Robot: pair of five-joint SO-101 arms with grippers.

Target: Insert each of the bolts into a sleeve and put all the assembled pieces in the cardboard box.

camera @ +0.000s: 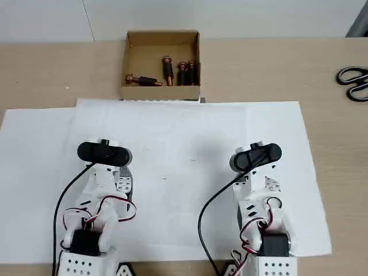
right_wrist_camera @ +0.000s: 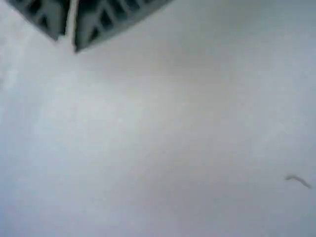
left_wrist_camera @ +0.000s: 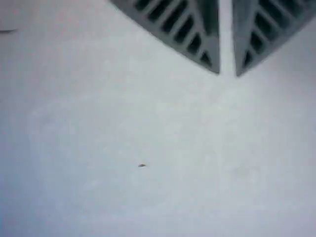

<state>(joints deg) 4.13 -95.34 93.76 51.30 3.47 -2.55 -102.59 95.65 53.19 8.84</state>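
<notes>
i see the cardboard box [camera: 162, 93] at about 12 o'clock on the counter [camera: 264, 69], just past the far edge of the white paper sheet [camera: 190, 144]. four copper bolts lie inside it, each with a dark part round it that looks like a sleeve. the first bolt [camera: 144, 80] lies flat at the box's 8 o'clock side. the second bolt [camera: 168, 69] is near the middle. the third bolt [camera: 182, 73] and the fourth bolt [camera: 191, 72] lie side by side at 4 o'clock.

two arms are folded back on the paper, one arm [camera: 100, 190] at 7 o'clock and the other arm [camera: 259, 195] at 5 o'clock, well apart from the box.

the left gripper [left_wrist_camera: 228, 74] is over bare paper, its fingers pressed almost together with a thin slit between them, pinching nothing. the right gripper [right_wrist_camera: 65, 44] looks the same, close over the paper.

black scissors [camera: 353, 82] lie at 2 o'clock by the counter's edge.
</notes>
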